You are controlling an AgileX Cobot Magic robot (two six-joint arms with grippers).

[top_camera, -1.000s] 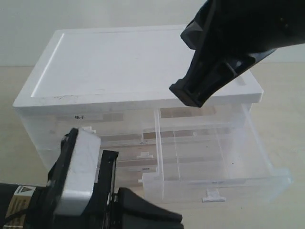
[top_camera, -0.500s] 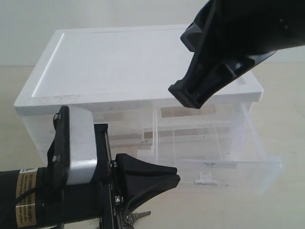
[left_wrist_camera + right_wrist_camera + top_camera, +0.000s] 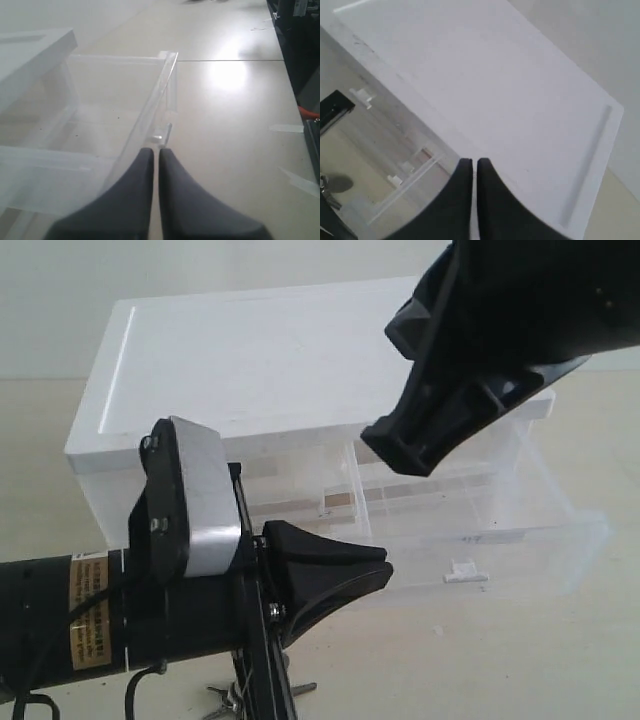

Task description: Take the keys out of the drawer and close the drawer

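Note:
The clear plastic drawer [image 3: 520, 540] stands partly pulled out of the white-topped cabinet [image 3: 260, 360]; its inside [image 3: 100, 115] looks empty. Its small white tab handle [image 3: 465, 571] faces outward. My left gripper [image 3: 385, 575] is shut with nothing between its fingers, its tips right at the drawer's front panel beside the tab [image 3: 161, 135]. The keys [image 3: 225, 700] lie on the table under the left arm, mostly hidden, and the blue fob does not show. My right gripper [image 3: 400, 450] is shut and empty, hovering at the cabinet top's front edge [image 3: 474, 161].
Other translucent drawers [image 3: 300, 490] fill the cabinet's left half, next to the open one. Beige table [image 3: 520, 660] runs in front of and right of the drawer. The left arm's black body [image 3: 100, 620] crosses the lower left.
My left gripper has risen and moved right up to the drawer's front. The drawer front has gone back toward the cabinet, and the cabinet has shifted. The keys now lie on the table.

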